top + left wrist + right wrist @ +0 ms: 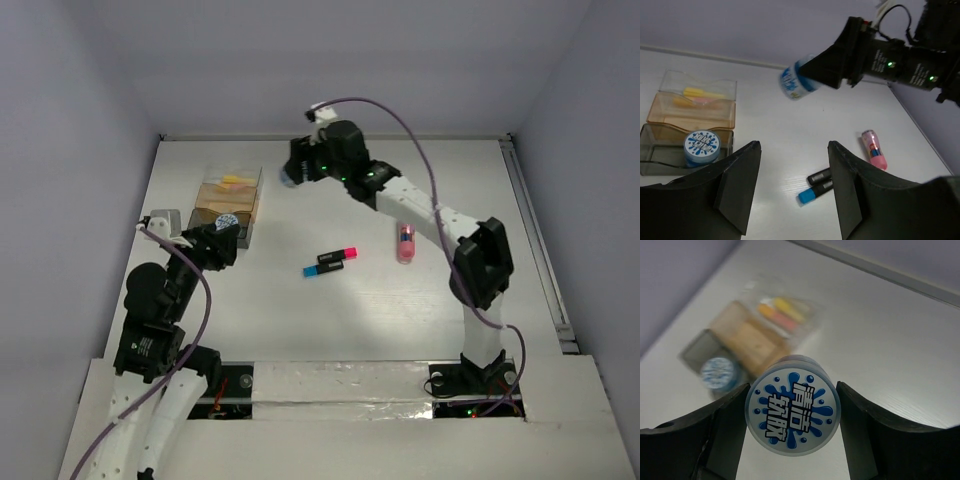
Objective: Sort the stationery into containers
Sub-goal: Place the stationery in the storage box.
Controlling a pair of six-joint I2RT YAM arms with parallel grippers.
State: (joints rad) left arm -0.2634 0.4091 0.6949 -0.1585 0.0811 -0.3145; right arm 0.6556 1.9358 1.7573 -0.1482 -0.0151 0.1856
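My right gripper (pixel 293 176) is shut on a round blue-and-white tub (pixel 792 405) and holds it in the air just right of the boxes; the tub also shows in the left wrist view (pixel 796 82). A second tub (pixel 226 222) lies in the dark grey box (pixel 655 150). Behind that box stand the tan box (pixel 222 200) and the clear box (pixel 240 172), which holds yellow and orange markers (pixel 702 93). My left gripper (pixel 222 245) is open and empty beside the grey box. A pink-and-black marker (pixel 340 255), a blue-and-black marker (pixel 320 268) and a pink tube (pixel 405 243) lie mid-table.
Grey walls close in the table at the back and both sides. A rail (pixel 530 230) runs along the table's right edge. My right arm stretches diagonally over the table's middle right, above the pink tube.
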